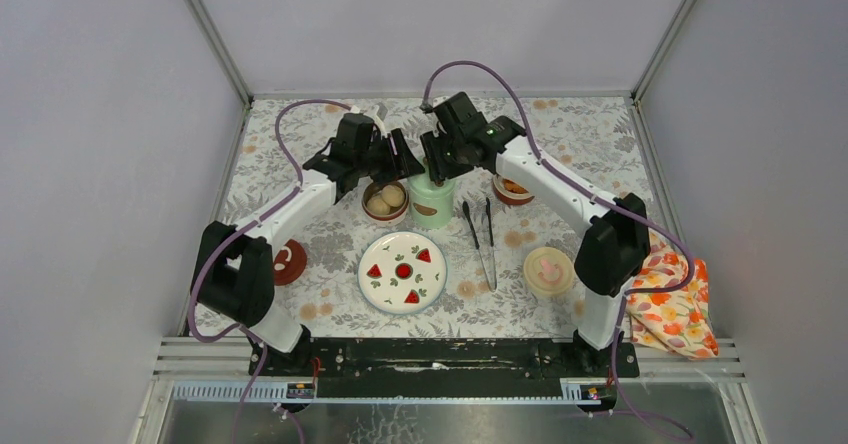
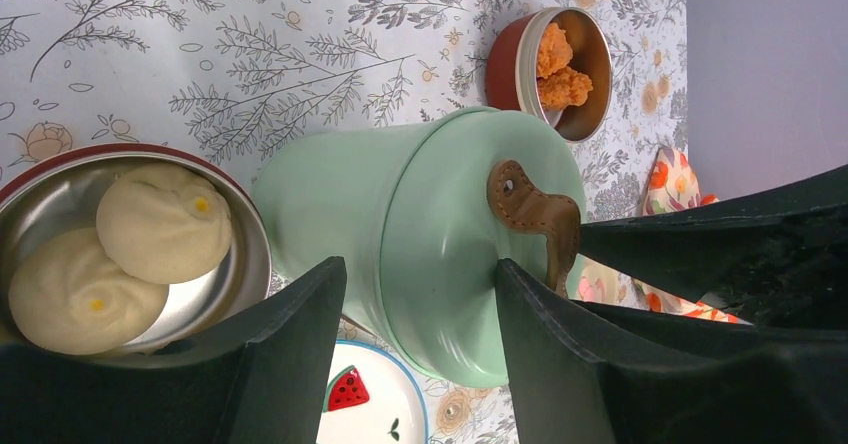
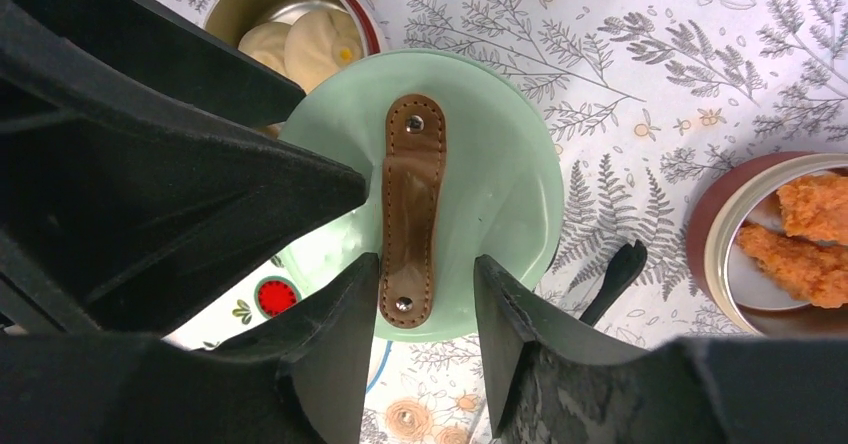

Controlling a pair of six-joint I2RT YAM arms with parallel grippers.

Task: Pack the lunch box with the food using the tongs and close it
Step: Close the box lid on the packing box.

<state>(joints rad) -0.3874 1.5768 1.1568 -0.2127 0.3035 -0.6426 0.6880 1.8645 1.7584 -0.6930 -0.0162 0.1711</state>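
**Lunch box under two arms:** The mint-green jar (image 1: pixel 432 204), its green lid (image 3: pixel 490 164) seated on top, is being flanked by both arms at the middle of the patterned desk (image 1: pixel 570 134). The brown strap (image 3: pixel 412 204) on the lid is being straddled at one end by the right gripper (image 3: pixel 425 262). Its jaws are being held apart and are not clamped on the strap. The left gripper (image 2: pixel 420 269) is being held at the jar's left side, its jaws likewise parted over the lid's rim, with nothing gripped.

Just left of the jar, two pale round buns (image 2: pixel 165 222) are being carried in an uncovered steel bowl (image 2: pixel 45 194) with a dark-red outside. To the jar's right, a little apart, orange fried chunks (image 2: pixel 560 69) are being carried in a second uncovered bowl (image 2: pixel 600 59) of the same kind.

The tongs (image 1: pixel 484 244) are lying flat on the desk, right of the jar. The dark-red lid (image 1: pixel 289 262) is being shown at the near left and the cream lid (image 1: pixel 548 270) at the near right, both apart from the bowls. The white plate (image 1: pixel 438 276) with red fruit pictures is sitting just near of the jar, and a flowered cloth (image 1: pixel 678 309) is lying at the desk's right edge.
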